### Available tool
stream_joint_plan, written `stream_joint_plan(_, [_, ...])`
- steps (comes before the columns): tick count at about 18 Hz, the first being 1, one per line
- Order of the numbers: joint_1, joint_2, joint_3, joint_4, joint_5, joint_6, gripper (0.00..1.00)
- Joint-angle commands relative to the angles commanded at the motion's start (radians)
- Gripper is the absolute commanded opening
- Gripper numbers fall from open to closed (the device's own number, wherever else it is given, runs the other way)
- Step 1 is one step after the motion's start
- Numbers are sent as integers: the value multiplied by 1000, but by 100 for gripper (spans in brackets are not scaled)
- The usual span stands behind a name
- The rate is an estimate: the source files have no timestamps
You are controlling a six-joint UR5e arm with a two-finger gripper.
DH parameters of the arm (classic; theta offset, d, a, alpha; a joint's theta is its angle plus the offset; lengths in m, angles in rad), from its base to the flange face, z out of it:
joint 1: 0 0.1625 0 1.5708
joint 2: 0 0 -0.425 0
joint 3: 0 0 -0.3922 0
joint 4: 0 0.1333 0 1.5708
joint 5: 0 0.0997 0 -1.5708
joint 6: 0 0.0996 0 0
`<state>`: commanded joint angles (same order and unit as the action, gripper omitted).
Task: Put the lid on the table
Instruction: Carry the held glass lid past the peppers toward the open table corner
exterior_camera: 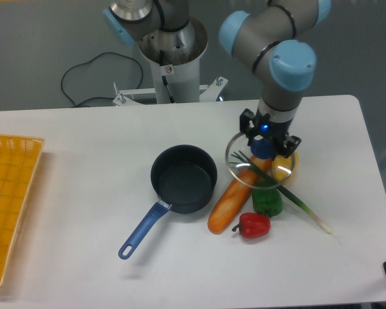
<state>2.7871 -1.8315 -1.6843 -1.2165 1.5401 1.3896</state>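
My gripper is shut on the blue knob of the lid, a clear glass disc with a metal rim. The lid hangs in the air over the vegetables, right of the pot, and the bread loaf and peppers show through its glass. The white table lies below it. The dark blue saucepan stands uncovered at the middle of the table, with its blue handle pointing to the front left.
An orange bread loaf, a green pepper, a yellow pepper, a red pepper and a spring onion lie right of the saucepan. A yellow mesh tray sits at the left edge.
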Motion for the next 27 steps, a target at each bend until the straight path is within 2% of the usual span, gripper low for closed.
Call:
stream_joint_plan(7, [115,-25,6,5,0,183,48])
stream_joint_plan(18, [230,-123,83,11,0,359,48])
stream_joint_plan(22, [261,-163,84,78,0,411,48])
stream_joint_plan(27, [301,-199,106,84,-2,479,48])
